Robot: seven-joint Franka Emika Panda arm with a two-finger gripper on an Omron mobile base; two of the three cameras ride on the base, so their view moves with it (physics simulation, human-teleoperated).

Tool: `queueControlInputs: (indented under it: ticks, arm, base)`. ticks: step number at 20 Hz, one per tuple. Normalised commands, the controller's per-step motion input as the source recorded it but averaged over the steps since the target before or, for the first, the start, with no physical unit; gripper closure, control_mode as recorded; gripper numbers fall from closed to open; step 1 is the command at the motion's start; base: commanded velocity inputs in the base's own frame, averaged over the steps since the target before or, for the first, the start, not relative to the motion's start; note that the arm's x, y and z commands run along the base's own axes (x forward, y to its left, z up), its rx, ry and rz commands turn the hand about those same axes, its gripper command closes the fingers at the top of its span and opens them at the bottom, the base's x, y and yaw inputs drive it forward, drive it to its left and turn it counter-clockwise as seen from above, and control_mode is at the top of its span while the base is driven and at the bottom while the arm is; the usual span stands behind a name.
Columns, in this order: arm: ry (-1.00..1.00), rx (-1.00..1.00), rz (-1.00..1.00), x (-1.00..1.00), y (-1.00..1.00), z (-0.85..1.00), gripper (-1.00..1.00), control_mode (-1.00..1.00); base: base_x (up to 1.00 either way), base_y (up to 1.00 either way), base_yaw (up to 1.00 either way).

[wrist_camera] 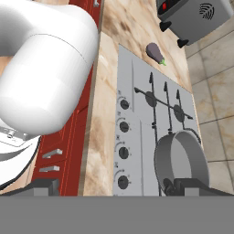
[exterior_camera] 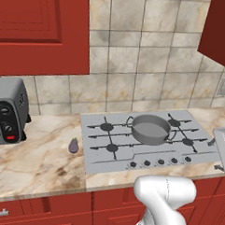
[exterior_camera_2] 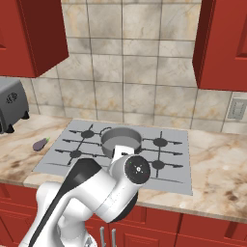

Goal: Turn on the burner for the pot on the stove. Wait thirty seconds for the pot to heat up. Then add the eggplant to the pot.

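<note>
Bright, even rendered light — soft faint shadows, no glare, everything sharp.

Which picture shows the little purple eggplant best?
The hand view: the eggplant looks biggest there, with its stem cap clear, lying on the counter beside the stove. The left base view shows it small, left of the stove. The right base view shows it tiny.

Grey metal pot [exterior_camera: 151, 129] on a light-grey stove [exterior_camera: 96, 146] with black grates and dark knobs [wrist_camera: 123, 152]. Dark purple eggplant [exterior_camera: 74, 146], grey-green cap. Beige marbled counter [exterior_camera: 37, 162], brown-veined. Red cabinets [exterior_camera: 41, 29]. Mottled tan tiles [exterior_camera_2: 125, 72]. Grey toaster oven [exterior_camera: 7, 111], red button.
</note>
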Motion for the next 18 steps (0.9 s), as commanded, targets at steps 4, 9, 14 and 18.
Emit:
queueControlInputs:
  ticks: [4,9,14,18]
  arm:
    - [0.00,0.00,0.00,0.00,0.00,0.00,-1.00,-1.00]
    - [0.00,0.00,0.00,0.00,0.00,0.00,-1.00,-1.00]
    - [0.00,0.00,0.00,0.00,0.00,0.00,-1.00,-1.00]
    - [0.00,0.00,0.00,0.00,0.00,0.00,-1.00,-1.00]
  base:
    - [0.00,0.00,0.00]
    - [0.00,0.00,0.00]
    - [0.00,0.00,0.00]
    - [0.00,0.00,0.00]
